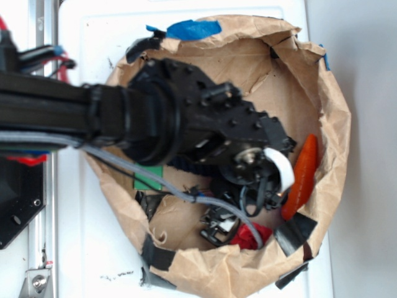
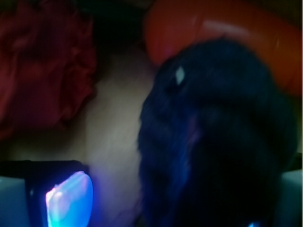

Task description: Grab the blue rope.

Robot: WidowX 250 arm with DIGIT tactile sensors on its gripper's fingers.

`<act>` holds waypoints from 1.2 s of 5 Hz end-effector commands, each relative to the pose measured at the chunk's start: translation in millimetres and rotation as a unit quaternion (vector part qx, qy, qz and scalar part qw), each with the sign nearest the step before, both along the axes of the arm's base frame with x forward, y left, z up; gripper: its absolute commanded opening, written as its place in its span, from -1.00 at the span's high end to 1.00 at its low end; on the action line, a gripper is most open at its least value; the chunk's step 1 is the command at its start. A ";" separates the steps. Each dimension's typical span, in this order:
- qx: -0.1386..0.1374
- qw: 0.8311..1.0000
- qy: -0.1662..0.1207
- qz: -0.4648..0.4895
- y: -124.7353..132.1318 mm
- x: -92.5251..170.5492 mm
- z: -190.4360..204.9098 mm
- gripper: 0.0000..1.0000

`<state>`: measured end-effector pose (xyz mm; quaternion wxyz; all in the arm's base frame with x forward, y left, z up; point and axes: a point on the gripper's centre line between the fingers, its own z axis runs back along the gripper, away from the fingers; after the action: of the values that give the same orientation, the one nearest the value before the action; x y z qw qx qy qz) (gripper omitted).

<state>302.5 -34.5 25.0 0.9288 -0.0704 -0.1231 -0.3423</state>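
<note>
1. Reaching from the left of the exterior view, the black arm [image 1: 186,118] stretches over a crumpled brown paper bag [image 1: 248,56] opened into a bowl on the white desk [image 1: 93,37].
2. The gripper [image 1: 260,186] hangs low inside the bag, just left of the orange carrot-shaped toy [image 1: 304,174].
3. In the wrist view the blue rope [image 2: 213,142] fills the right and centre of the frame, a dark navy mass sitting between the jaws, with one pale pad [image 2: 68,201] at lower left standing clear of it.
4. Whether the jaws press on the rope cannot be told from these blurred views.
5. The orange toy [image 2: 222,28] lies just beyond the rope, and a red cloth [image 2: 42,66] sits at far left.
6. A bright blue tape patch [image 1: 192,29] marks the bag's far rim; a green block [image 1: 149,179] peeks from under the arm.
</note>
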 end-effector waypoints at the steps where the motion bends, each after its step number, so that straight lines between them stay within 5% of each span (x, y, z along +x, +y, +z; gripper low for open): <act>1: -0.001 0.999 -0.039 -0.007 -2.3 -8.6 11.5 1.00; 3: 0.005 0.999 -0.028 0.026 8.9 -34.8 53.1 1.00; 4: 0.020 0.996 -0.050 0.067 20.3 -55.0 94.2 1.00; 5: 0.004 0.990 -0.061 0.129 29.5 -75.6 143.4 1.00; 6: 0.014 0.975 -0.055 0.214 38.9 -95.1 183.7 1.00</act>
<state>202.8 10.3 195.3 0.9750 -0.0185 -0.1611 -0.1522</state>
